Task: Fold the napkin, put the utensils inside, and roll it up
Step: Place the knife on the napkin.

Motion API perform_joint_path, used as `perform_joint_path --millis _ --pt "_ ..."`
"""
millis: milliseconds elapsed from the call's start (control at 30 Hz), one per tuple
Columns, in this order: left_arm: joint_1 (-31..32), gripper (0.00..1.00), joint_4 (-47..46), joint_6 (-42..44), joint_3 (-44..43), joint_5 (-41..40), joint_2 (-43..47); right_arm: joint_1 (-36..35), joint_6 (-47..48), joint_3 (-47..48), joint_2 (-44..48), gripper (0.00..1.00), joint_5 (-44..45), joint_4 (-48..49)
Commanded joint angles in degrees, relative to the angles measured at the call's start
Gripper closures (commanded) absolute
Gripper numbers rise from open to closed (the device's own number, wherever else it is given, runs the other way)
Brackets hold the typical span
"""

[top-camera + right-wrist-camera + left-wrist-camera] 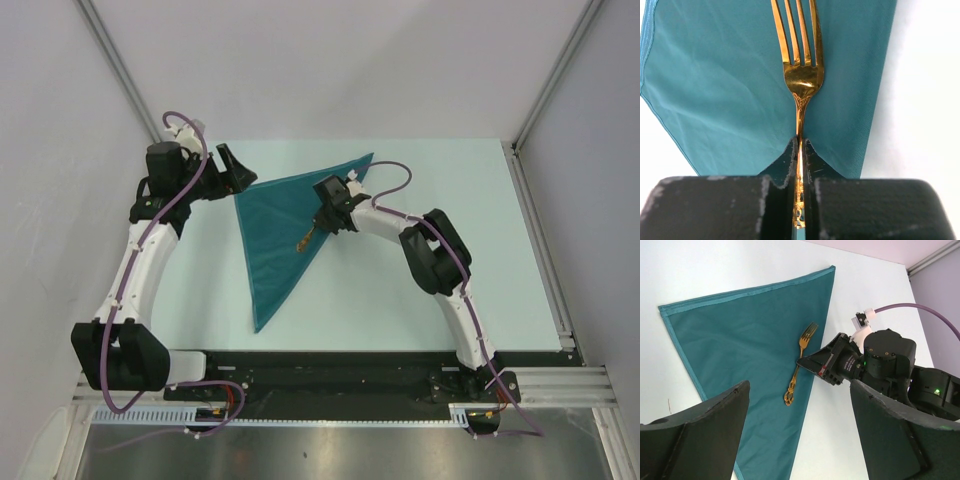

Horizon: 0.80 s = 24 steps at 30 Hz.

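Right hand (799,146) clamps fork (802,80) | over triangular napkin (715,90) | left hand (799,385) spread wide

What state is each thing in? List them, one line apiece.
napkin: folded into a triangle, flat on the table.
fork: pinched at its handle by the right gripper, over the napkin.
right gripper: shut on the fork.
left gripper: open, holding nothing, near the napkin's left corner.

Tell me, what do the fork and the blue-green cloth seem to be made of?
The fork looks like polished gold-toned metal: bright reflections, embossed neck. The napkin is probably thin matte woven fabric: stitched hem, soft creases.
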<state>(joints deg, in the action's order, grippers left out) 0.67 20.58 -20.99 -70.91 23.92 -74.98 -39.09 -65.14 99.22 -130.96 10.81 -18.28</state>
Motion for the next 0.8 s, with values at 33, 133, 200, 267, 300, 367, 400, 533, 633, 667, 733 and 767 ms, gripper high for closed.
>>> perform_joint_path --millis 33,133,200,267,300,367,400,533,633,667,733,767 --pt "-0.49 0.14 -2.38 -0.54 0.43 1.39 0.54 0.33 1.86 0.89 -2.02 0.86 -1.23 1.76" --pt "-0.49 0.14 -2.3 -0.54 0.51 1.48 0.54 0.16 3.27 1.59 -1.85 0.72 -1.23 1.76" --pt "-0.49 0.14 -2.3 -0.54 0.51 1.48 0.36 -0.02 5.2 2.55 -1.41 0.67 -0.97 1.15" --pt "-0.49 0.14 -2.3 -0.45 0.51 1.48 0.36 -0.11 8.17 3.0 -0.71 0.65 -1.57 1.06" --pt "-0.49 0.14 -2.38 -0.45 0.51 1.39 0.36 -0.11 9.15 3.26 0.43 0.64 -1.75 1.06" --pt "-0.49 0.14 -2.3 -0.28 0.6 1.22 0.36 -0.11 11.43 2.74 2.36 0.64 -2.54 2.1" --pt "-0.49 0.14 -2.3 -0.28 0.52 1.04 0.36 0.15 14.49 1.52 4.55 0.63 -2.63 3.94" --pt "-0.49 0.14 -2.12 -0.1 0.6 0.6 0.36 3.91 20.4 -2.61 9.3 0.6 -4.12 8.26" --pt "-1.99 0.14 -2.21 -0.1 0.51 0.69 0.27 10.14 22.16 -5.17 9.84 0.59 -10.25 11.24" --pt "-1.98 0.14 -2.3 -0.1 0.78 0.69 0.19 11.74 22.34 -5.79 9.67 0.59 -12.54 12.47" --pt "-1.98 0.14 -2.47 -0.1 0.87 0.69 -0.08 14.9 22.17 -6.75 9.06 0.6 -15.45 16.16" --pt "-2.07 0.14 -2.47 -0.1 0.87 0.6 -0.17 17.53 22.25 -7.02 7.83 0.6 -18.42 17.65"
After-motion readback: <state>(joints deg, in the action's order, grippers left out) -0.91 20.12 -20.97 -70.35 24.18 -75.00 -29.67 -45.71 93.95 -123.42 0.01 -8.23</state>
